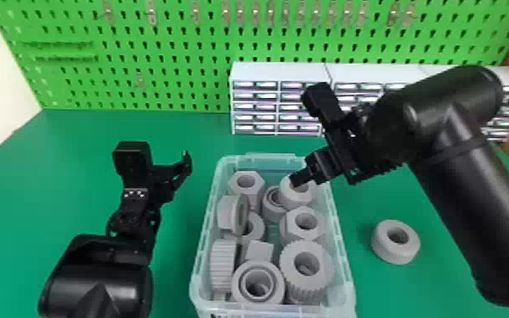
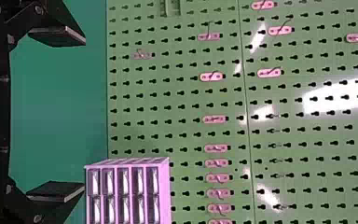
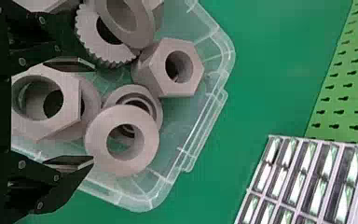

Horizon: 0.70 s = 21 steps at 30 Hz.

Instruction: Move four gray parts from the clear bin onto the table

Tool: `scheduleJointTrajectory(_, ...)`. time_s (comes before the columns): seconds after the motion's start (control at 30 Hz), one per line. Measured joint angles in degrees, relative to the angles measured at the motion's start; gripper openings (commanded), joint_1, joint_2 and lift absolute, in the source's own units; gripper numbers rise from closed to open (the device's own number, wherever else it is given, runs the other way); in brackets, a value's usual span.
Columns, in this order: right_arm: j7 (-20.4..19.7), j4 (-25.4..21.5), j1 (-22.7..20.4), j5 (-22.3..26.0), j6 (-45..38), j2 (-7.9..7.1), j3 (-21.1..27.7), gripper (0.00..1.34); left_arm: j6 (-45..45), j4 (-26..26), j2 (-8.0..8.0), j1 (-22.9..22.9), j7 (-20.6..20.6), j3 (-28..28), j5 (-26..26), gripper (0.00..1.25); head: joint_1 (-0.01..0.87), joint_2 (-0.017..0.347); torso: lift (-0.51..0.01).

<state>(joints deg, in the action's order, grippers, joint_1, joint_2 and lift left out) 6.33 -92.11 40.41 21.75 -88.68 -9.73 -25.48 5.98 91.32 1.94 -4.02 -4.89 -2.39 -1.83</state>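
Gray parts (image 1: 288, 266), some hexagonal, others ribbed or smoothly round, in clear bin (image 1: 344, 270); left jaws, right jaws open.

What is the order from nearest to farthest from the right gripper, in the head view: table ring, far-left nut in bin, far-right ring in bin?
From the right gripper:
1. Far-right ring, in the bin, just under it
2. Far-left nut, across the bin, to the left
3. Table ring, outside the bin, to the right
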Motion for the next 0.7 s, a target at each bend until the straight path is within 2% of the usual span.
scheduleJointTrajectory(0.47, 0.00, 6.28, 1.03, 2.44, 0.02, 0.79, -4.13, 0.80, 0.00, 0.00, 0.60, 0.41, -0.02, 0.11, 0.07, 1.07, 0.693, 0.072, -0.052)
scheduleJointTrajectory(0.7, 0.00, 7.89, 1.30, 3.58, 0.15, 0.90, -5.46, 0.81, 0.00, 0.00, 0.70, 0.42, -0.02, 0.10, 0.12, 1.07, 0.693, 0.072, -0.052)
